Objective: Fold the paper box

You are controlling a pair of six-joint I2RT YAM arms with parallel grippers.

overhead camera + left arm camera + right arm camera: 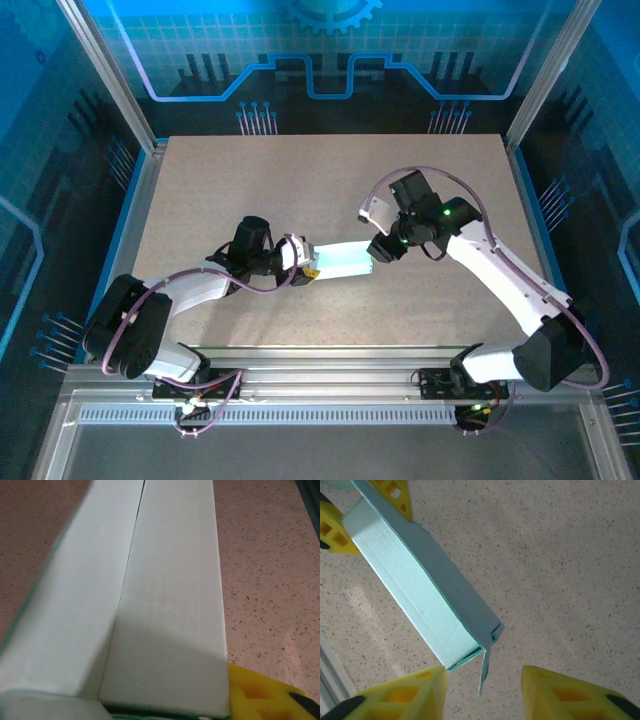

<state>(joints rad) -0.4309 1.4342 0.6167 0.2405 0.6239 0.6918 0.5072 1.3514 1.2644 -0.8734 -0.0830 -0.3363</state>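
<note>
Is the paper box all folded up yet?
Nearly. The box is already a long tube. The left end effector grips one end, and the right end effector stands open at the other. To do: a flap there hangs loose and needs tucking in.

Overhead camera is showing bright, even light falling from above onto the tan table, with the blue surround glowing dimmer; shadows on the tabletop are lying faint and soft. The paper box is glaring almost white at its middle. Close up from the left wrist, the box is blurring slightly and a grey shadow is lying across its near end. From the right wrist, the picture is looking sharp, a pale glare streaking the table at left
</note>
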